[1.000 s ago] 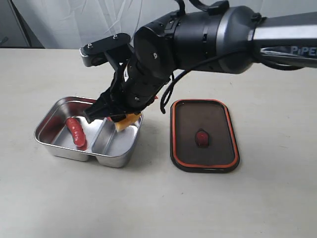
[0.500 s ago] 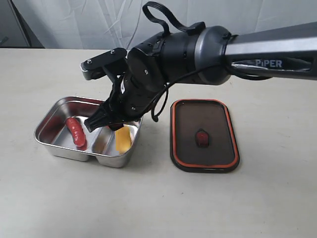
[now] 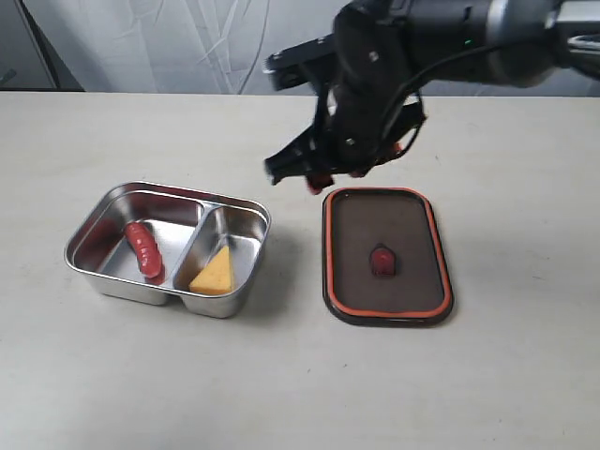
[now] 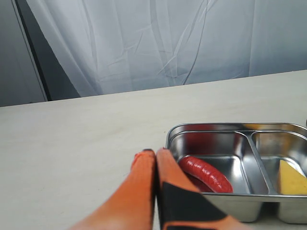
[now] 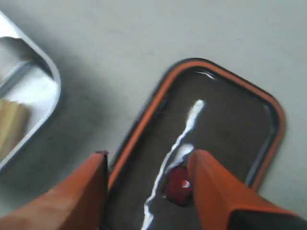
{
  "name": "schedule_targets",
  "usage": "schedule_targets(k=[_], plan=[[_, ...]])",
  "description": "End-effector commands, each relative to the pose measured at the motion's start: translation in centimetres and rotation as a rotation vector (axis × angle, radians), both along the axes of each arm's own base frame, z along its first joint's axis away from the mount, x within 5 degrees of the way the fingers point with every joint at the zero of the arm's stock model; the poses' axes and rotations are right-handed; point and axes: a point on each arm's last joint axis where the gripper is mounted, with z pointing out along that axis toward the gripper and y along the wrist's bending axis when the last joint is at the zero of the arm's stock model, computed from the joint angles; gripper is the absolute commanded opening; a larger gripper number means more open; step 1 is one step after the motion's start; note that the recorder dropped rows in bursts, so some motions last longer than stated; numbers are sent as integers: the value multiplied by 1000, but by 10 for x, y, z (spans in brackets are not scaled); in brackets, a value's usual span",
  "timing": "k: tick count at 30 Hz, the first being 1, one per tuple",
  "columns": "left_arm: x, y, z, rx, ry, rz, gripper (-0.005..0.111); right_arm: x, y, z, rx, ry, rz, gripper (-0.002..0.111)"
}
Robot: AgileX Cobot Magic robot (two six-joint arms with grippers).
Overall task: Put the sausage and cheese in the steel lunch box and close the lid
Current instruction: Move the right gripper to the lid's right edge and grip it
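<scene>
The steel lunch box (image 3: 84, 246) stands open at the left of the table. In its left compartment lies the red sausage (image 3: 144, 249); the yellow cheese (image 3: 214, 273) sits in the right one. The dark lid (image 3: 412, 225) lies flat to the right of the box, with its orange rim and red valve (image 3: 382, 261) showing. My right gripper (image 3: 298, 174) hangs open and empty above the lid's far left corner. In the right wrist view its fingers (image 5: 148, 155) straddle the lid (image 5: 225, 124) near the valve (image 5: 177, 184). My left gripper (image 4: 154, 152) is shut and empty, high off the table and away from the box (image 4: 216, 127) and the sausage (image 4: 205, 173).
The table is a pale beige surface with a white curtain behind it. The left arm does not show in the exterior view. The right arm reaches in from the upper right, high above the lid.
My right gripper released the cheese into the box's right compartment. It then swung right to above the lid's far left corner. The sausage and lid stayed put.
</scene>
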Motion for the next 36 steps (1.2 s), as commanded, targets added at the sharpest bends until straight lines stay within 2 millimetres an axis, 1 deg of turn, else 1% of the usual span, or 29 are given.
schedule_targets(k=[1, 3, 4, 6, 8, 10, 12, 21, 28, 29, 30, 31, 34, 35, 36], plan=[[0, -1, 0, -8, -12, -8, 0, 11, -55, 5, -11, 19, -142, 50], [0, -1, 0, -8, -12, -8, 0, 13, -79, -1, -1, 52, -216, 45], [0, -1, 0, -8, -12, -8, 0, 14, -87, -3, 4, 66, -241, 42], [0, -1, 0, -8, -12, -8, 0, 13, -104, -14, 7, 113, -297, 32], [0, -1, 0, -8, -12, -8, 0, 10, -119, -26, 2, 150, -339, 25], [0, -1, 0, -8, -12, -8, 0, 8, -127, -36, 13, 167, -368, 20], [0, -1, 0, -8, -12, -8, 0, 7, -129, -40, 37, 172, -387, 20], [0, -1, 0, -8, -12, -8, 0, 8, -126, -40, 68, 163, -367, 20], [0, -1, 0, -8, -12, -8, 0, 8, -128, -41, 37, 162, -351, 20], [0, -1, 0, -8, -12, -8, 0, 8, -129, -42, 25, 163, -341, 21], [0, -1, 0, -8, -12, -8, 0, 8, -129, -46, 9, 182, -326, 24], [0, -1, 0, -8, -12, -8, 0, 8, -129, -49, -5, 198, -310, 30], [0, -1, 0, -8, -12, -8, 0, 9, -128, -66, -33, 256, -311, 54], [0, -1, 0, -8, -12, -8, 0, 9, -128, -71, -41, 273, -309, 59], [0, -1, 0, -8, -12, -8, 0, 9, -127, -76, -44, 286, -311, 59]])
